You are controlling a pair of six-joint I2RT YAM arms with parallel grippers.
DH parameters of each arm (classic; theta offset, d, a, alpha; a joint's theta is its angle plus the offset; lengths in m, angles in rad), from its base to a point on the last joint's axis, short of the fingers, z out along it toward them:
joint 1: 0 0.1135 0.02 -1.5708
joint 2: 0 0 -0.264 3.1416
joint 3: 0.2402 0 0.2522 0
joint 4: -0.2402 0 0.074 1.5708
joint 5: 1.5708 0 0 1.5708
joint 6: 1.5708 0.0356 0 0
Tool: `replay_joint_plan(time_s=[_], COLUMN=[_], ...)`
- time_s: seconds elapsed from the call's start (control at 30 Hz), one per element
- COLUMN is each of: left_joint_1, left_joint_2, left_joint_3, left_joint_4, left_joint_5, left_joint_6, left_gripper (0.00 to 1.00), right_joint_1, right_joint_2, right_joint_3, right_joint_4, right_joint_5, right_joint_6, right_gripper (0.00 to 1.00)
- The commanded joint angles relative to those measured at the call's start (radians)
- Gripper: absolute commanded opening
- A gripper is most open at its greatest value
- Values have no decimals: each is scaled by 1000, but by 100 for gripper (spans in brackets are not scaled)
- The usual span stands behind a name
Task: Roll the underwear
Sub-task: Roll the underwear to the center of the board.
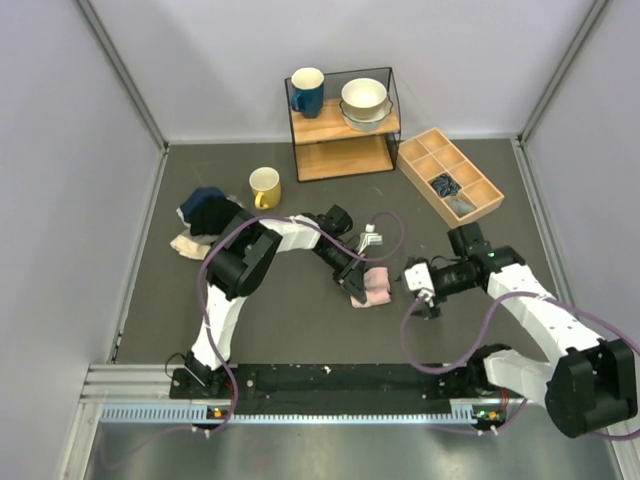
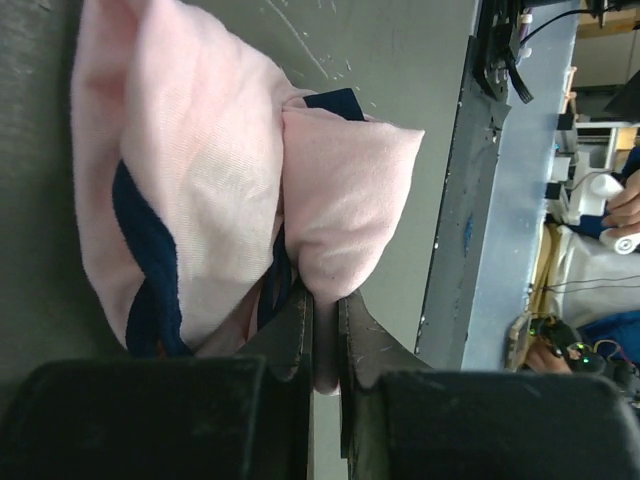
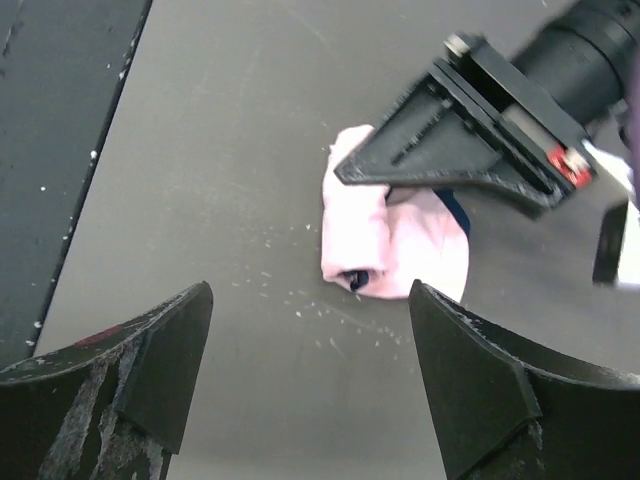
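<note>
Currently the left end effector (image 2: pixel 325 300) is clamped on a fold of the underwear (image 2: pixel 230 170), a loosely rolled pink bundle lying on the bench (image 2: pixel 400 60) just ahead of its tips, while the right end effector (image 3: pixel 310 295) hangs nearby, fingers apart and empty; risk: the thin pinch slips and the roll springs loose.

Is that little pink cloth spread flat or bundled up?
Bundled: the light-pink fabric underwear with navy edging lies folded into a compact wad, pinched by the left pincer.

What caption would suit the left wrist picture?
Left arm's black fingers pinch bunched light-pink fabric underwear with navy edging.
</note>
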State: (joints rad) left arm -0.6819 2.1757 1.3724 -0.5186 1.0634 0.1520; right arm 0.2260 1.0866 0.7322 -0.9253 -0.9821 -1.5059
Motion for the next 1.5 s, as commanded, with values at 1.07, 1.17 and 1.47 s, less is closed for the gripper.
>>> replay_joint_plan(time_s=[1.07, 1.17, 1.47], left_joint_1=[44, -10, -280], left_joint_2=[-823, -998, -997], left_joint_3=[-767, -930, -960], left_joint_4=[848, 969, 950], left_joint_5=[-591, -615, -713], left_joint_6=[-161, -50, 333], left_gripper=[49, 50, 50], right_joint_1=[322, 277, 158], right_joint_2=[418, 473, 703], right_joint_3=[116, 173, 380], right_joint_4=[267, 174, -50], right_joint_5=[318, 267, 157], right_joint_6=[345, 354, 371], right_gripper=[28, 28, 27])
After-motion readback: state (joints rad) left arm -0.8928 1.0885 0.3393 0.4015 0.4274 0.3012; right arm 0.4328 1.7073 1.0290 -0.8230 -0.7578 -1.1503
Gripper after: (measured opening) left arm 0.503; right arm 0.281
